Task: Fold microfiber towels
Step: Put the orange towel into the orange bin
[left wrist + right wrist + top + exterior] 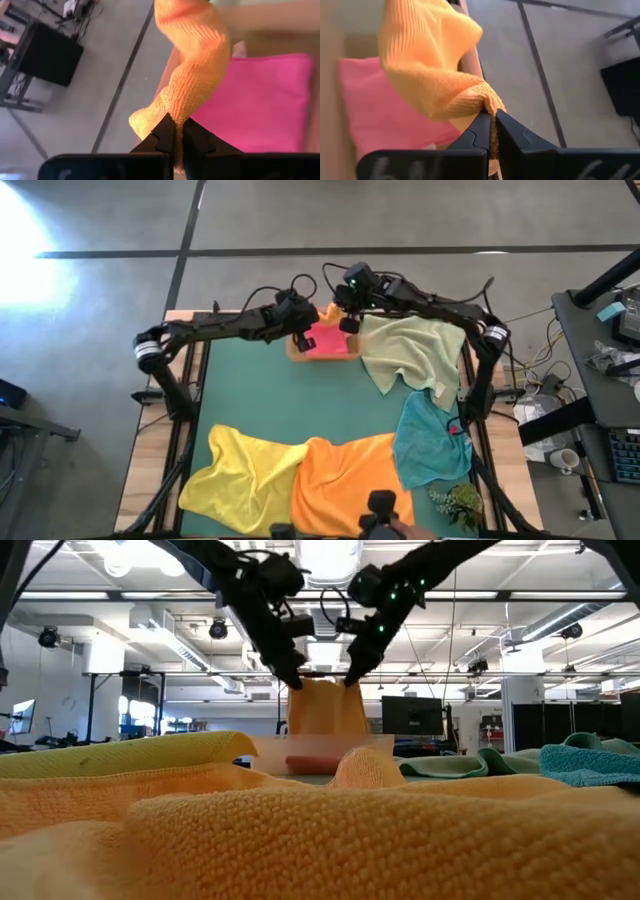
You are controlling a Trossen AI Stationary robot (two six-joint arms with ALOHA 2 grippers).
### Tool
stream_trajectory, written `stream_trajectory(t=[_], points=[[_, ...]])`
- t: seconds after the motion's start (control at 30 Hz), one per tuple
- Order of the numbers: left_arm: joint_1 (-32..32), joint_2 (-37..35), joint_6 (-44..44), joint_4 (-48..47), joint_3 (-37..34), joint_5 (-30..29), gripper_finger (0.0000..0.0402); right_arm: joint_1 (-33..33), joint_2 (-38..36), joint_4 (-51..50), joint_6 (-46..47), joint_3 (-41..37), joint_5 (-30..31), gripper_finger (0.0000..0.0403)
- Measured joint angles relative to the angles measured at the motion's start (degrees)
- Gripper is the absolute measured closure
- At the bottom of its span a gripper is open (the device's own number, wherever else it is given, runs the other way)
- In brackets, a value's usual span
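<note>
A folded orange towel [325, 708] hangs between my two grippers above the small plastic tray [352, 356] at the table's far edge. A folded hot pink towel [325, 340] lies in the tray. My left gripper [301, 330] and my right gripper [347, 321] are each shut on an upper corner of the orange towel. A pale green towel [410, 350], a teal towel [430, 442], a yellow towel [245, 470] and a second orange towel [345, 480] lie spread on the dark green mat [280, 395]. My left gripper pinches the orange towel's upper left corner [170, 112] between its two fingers, pointing down from above. The cloth is bunched in several layers there and hangs below the fingers over the pink towel [265, 100]. My right gripper pinches the orange towel's upper right corner [487, 102] between its two fingers, pointing down from above. The cloth is bunched at the fingertips. It hangs below them, sagging a little between the two grippers, over the pink towel [365, 100].
The pale green towel lies right beside the tray on its right. The yellow and orange towels cover the table's near edge and fill the front of the low view [300, 830]. Bare mat lies in the table's middle and far left.
</note>
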Motion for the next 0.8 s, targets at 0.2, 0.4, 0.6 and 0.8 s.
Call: stream_trajectory(t=[0.2,0.4,0.6,0.8], points=[[2.46,2.36,1.43,1.50,1.29,-0.02,0.0401,-1.73,3.14,3.88,-0.72,0.00,-0.11,0.0394],[2.70,3.17,2.88,1.19,1.42,-0.17,0.0401,-1.76,4.77,3.59,0.02,-0.22,-1.27,0.0394],[2.25,2.92,2.38,-2.36,1.32,1.19,0.0401,-1.58,4.82,-0.70,4.54,-0.33,-4.91,0.0394],[2.07,2.84,0.90,-5.12,1.32,5.72,0.0401,-1.50,4.77,-4.75,6.71,-0.33,-7.22,0.0394]])
